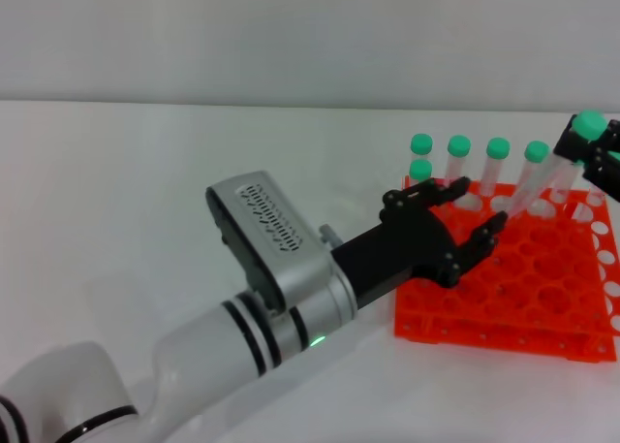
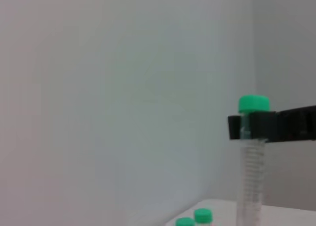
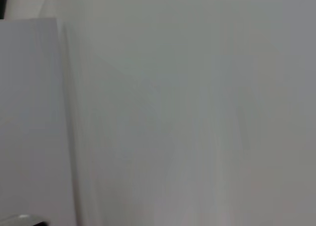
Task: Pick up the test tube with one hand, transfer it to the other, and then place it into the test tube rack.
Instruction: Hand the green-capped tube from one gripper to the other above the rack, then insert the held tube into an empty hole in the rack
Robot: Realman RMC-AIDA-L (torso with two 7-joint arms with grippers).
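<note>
My right gripper is at the far right edge of the head view, shut just under the green cap of the test tube. The tube tilts, cap up and to the right, with its lower end over the back rows of the orange test tube rack. In the left wrist view the tube hangs upright from the black fingers. My left gripper is open and empty, its fingers spread over the rack's back-left part, apart from the tube. The right wrist view shows mostly bare pale surfaces.
Several other green-capped tubes stand in the rack's back row, just behind my left gripper's fingers. Two of their caps show low in the left wrist view. The rack sits on a white table.
</note>
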